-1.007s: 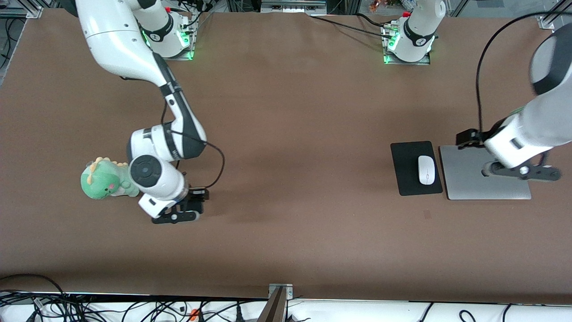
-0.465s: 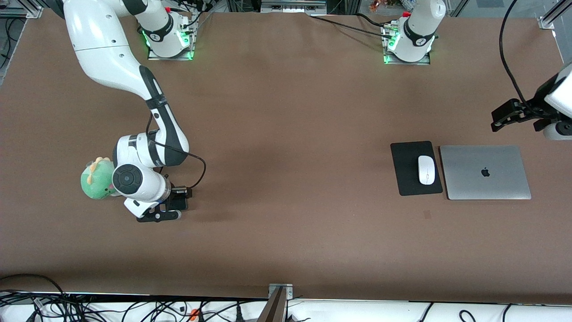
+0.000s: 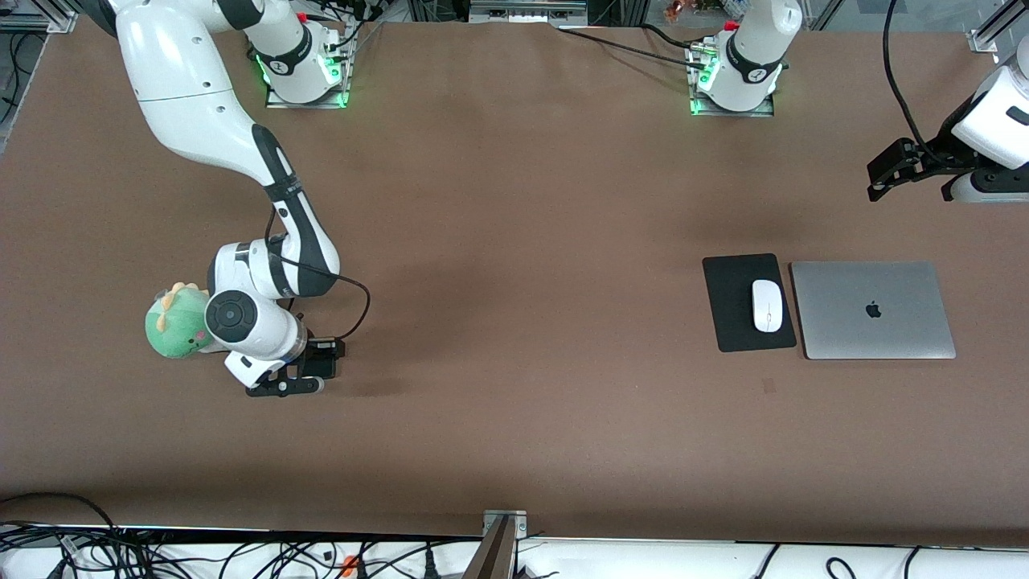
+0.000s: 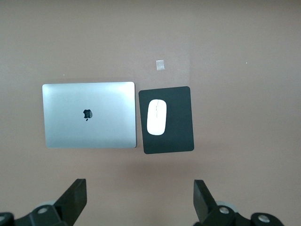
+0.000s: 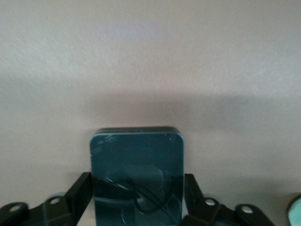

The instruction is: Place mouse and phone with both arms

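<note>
The phone (image 5: 136,174) is being gripped by the right gripper (image 5: 136,197); tilting could occur on early release. The left gripper (image 4: 138,200) is being held open.

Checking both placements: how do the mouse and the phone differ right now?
The mouse is white and oval; the phone is a glossy dark rectangle with rounded corners. The mouse lies free on the black mouse pad beside the laptop, with the open left gripper high above it; the phone sits between the right gripper's fingers, near the green plush toy. They lie at different ends of one table.
</note>
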You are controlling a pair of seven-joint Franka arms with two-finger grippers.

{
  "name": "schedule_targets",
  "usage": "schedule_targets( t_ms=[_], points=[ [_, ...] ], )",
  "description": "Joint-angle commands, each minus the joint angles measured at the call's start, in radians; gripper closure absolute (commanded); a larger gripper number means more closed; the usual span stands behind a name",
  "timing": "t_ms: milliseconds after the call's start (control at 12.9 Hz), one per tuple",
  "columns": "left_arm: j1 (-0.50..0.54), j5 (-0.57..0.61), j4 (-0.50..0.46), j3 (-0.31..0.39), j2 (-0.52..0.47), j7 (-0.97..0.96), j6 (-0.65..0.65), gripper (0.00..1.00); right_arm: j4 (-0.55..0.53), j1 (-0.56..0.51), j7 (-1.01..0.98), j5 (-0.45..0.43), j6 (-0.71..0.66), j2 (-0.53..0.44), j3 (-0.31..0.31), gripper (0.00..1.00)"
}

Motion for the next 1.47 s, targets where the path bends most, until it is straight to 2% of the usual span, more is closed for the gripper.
schedule_targets(
  t_ms=[0, 232, 697, 852, 1085, 1394],
  points=[
    [-0.016, -0.022, 0.024, 0.013, 0.017, 0.006, -0.008, 0.0, -0.016, -0.013, 0.0, -0.001, -0.026, -0.089, 0.016, 0.01],
    [-0.02, -0.023, 0.061, 0.013, 0.047, 0.006, -0.008, 0.0, -0.019, -0.013, 0.003, 0.002, -0.099, -0.184, 0.02, 0.01],
    [-0.024, -0.021, 0.061, 0.0, 0.046, 0.003, -0.041, 0.0, -0.019, -0.011, -0.008, 0.002, -0.438, -0.482, 0.02, 0.0],
    [-0.024, -0.021, 0.062, 0.0, 0.047, 0.002, -0.041, 0.0, -0.019, -0.013, -0.084, 0.002, -0.521, -0.554, 0.01, 0.0],
    [-0.026, -0.021, 0.062, -0.001, 0.047, 0.0, -0.041, 0.0, -0.019, -0.013, -0.17, 0.004, -0.63, -0.626, -0.041, 0.0],
    [-0.026, -0.021, 0.061, -0.001, 0.047, 0.0, -0.041, 0.0, -0.027, -0.013, -0.187, 0.005, -0.682, -0.659, -0.05, 0.0]
  ],
)
